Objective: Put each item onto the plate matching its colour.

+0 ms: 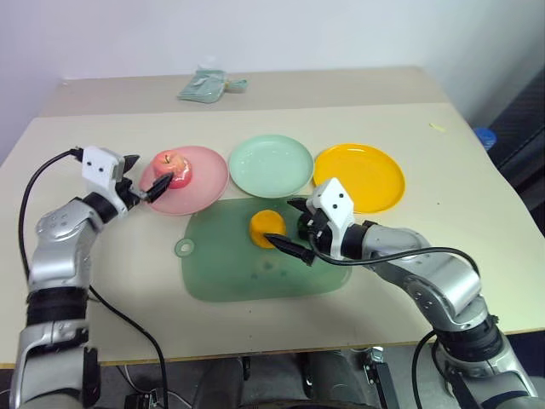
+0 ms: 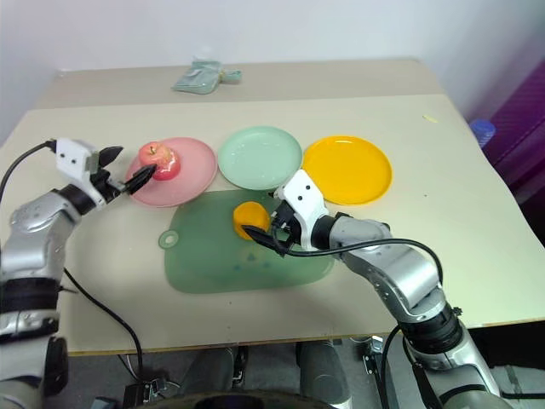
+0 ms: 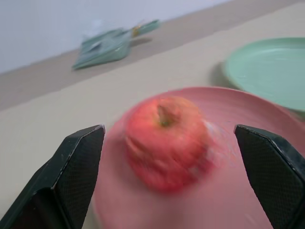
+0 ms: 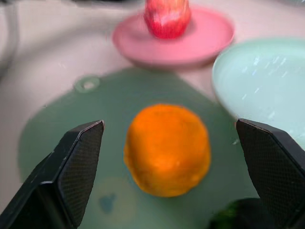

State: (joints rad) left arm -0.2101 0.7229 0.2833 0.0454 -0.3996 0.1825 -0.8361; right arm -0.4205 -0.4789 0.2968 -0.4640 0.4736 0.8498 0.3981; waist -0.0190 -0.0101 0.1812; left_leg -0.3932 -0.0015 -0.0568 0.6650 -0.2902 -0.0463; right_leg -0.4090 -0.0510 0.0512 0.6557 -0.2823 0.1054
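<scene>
Apple rests on the pink plate toward the table's left edge, left gripper wide and empty beside it; orange fruit remains on the green board, right gripper wide near it, yellow plate unfilled.

A beige table carries three round plates in a row: a pink plate on the left, a mint green plate in the middle and a yellow-orange plate on the right. Just in front of them lies a translucent green board with a hole. A small pale teal cloth bundle rests near the far edge.
</scene>
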